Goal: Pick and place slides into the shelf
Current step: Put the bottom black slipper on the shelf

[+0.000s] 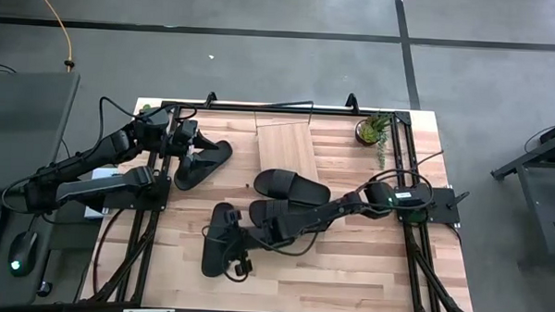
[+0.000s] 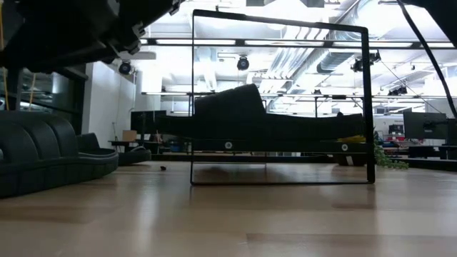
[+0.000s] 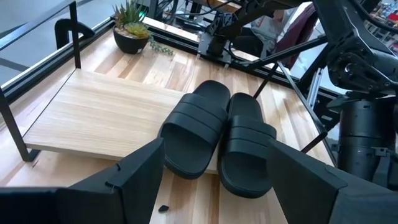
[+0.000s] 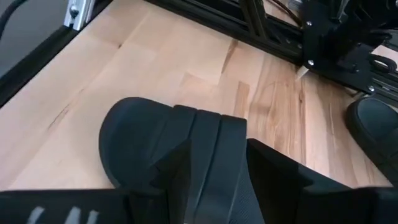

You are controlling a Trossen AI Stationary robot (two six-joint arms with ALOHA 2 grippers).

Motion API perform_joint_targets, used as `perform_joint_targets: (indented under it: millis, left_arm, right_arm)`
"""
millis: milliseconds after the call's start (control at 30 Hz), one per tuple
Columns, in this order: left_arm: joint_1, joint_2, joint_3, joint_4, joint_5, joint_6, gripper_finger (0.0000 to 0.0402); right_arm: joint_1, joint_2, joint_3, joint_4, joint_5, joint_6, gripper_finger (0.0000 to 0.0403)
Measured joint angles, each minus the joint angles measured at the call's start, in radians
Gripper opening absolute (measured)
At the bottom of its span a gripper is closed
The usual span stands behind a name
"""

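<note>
- My right pincer (image 1: 230, 240) is clenched on the ribbed strap of a slide (image 4: 186, 155) at the tabletop's (image 1: 348, 270) near left.
- Two slides (image 3: 217, 134) lie side by side mid-tabletop.
- My left pincer (image 1: 190, 139) hangs released over the far-left slide (image 1: 203, 163).
- The shelf (image 1: 285, 145) sits at the back.

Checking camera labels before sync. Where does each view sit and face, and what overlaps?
High: overhead, straight down on the tabletop; both arms show, left gripper over one slide, right gripper at another slide.
Low: table height, level across toward the shelf frame and room; dark arm parts at top.
Left wrist: past its open fingers at the slide pair beside the shelf.
Right wrist: close on its slide.
Shared: high and left wrist both show the potted plant.
</note>
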Motion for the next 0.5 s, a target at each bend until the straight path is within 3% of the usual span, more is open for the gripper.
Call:
perform_joint_targets:
  millis: [500]
  left_arm:
    - [0.000, 0.000, 0.000, 0.000, -0.022, 0.002, 0.0262]
  right_arm:
    - [0.047, -0.002, 0.000, 0.110, -0.046, -0.149, 0.0146]
